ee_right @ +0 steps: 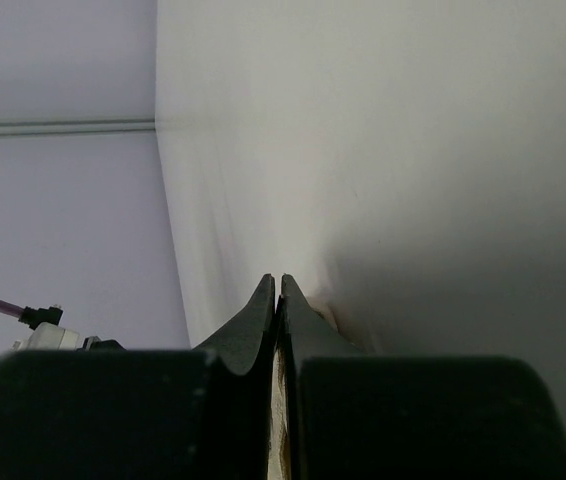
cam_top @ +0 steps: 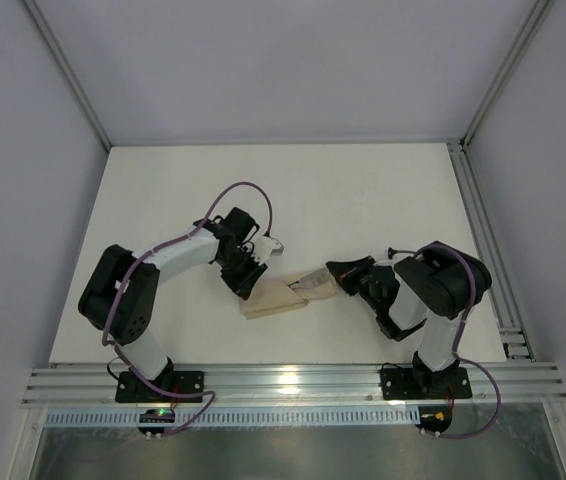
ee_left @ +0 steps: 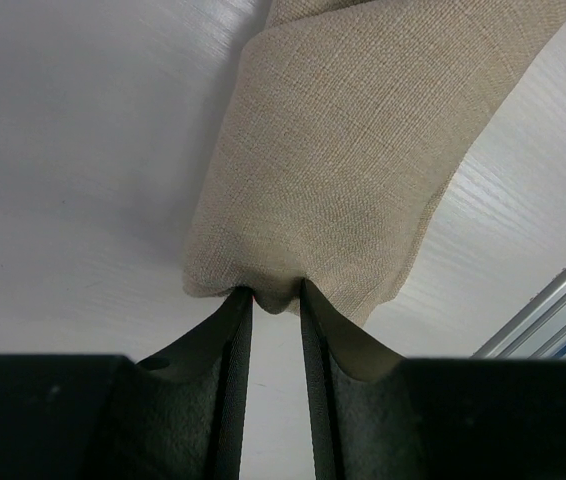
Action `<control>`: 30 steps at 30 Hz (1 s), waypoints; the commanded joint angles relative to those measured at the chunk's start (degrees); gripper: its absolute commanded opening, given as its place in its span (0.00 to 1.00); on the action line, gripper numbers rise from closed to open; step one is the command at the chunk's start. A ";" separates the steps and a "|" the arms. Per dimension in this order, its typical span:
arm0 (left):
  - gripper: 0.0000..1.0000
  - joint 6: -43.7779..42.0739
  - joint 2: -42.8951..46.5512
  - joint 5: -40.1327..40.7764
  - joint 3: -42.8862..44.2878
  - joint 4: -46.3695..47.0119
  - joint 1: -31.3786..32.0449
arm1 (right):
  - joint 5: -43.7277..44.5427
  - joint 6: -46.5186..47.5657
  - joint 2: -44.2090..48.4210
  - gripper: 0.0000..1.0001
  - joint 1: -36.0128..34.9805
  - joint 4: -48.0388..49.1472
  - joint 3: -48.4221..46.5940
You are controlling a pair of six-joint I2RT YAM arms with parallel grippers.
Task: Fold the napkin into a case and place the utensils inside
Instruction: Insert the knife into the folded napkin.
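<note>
The left gripper (ee_left: 275,292) is clamping a bunched fold at one end of the folded napkin (ee_left: 343,150), which is lying on the white bench (cam_top: 363,190). At the napkin's far end the right gripper (ee_right: 277,282) is holding its fingers together, and what looks like a silver utensil end (cam_top: 308,283) is showing just beside it.

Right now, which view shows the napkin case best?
Left wrist: the case fills the frame, weave sharp, its end pinched in the left gripper. Top external shows its full length, but small, between the grippers. Right wrist shows only a beige sliver behind the shut right gripper.
</note>
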State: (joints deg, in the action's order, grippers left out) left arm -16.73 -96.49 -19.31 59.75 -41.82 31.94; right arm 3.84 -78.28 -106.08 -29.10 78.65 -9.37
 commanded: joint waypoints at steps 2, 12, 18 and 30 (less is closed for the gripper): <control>0.27 -0.14 0.42 -2.05 -0.16 1.31 0.05 | 3.37 7.87 1.93 0.04 -1.57 11.35 -0.22; 0.27 -0.06 0.95 -1.96 0.11 1.13 0.05 | 5.83 12.28 1.23 0.04 -7.55 9.76 -3.38; 0.27 -0.06 0.95 -2.05 0.19 1.13 0.05 | 6.27 11.66 -0.09 0.04 -8.42 11.25 -2.68; 0.26 -1.02 2.53 -0.82 0.28 0.60 0.05 | 6.63 13.41 22.55 0.50 -8.51 -10.43 6.03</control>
State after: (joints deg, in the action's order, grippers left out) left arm -16.93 -96.38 -19.29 59.72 -42.52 31.86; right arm 9.96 -68.82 -94.00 -37.08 73.30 -3.79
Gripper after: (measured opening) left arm 0.266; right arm 0.463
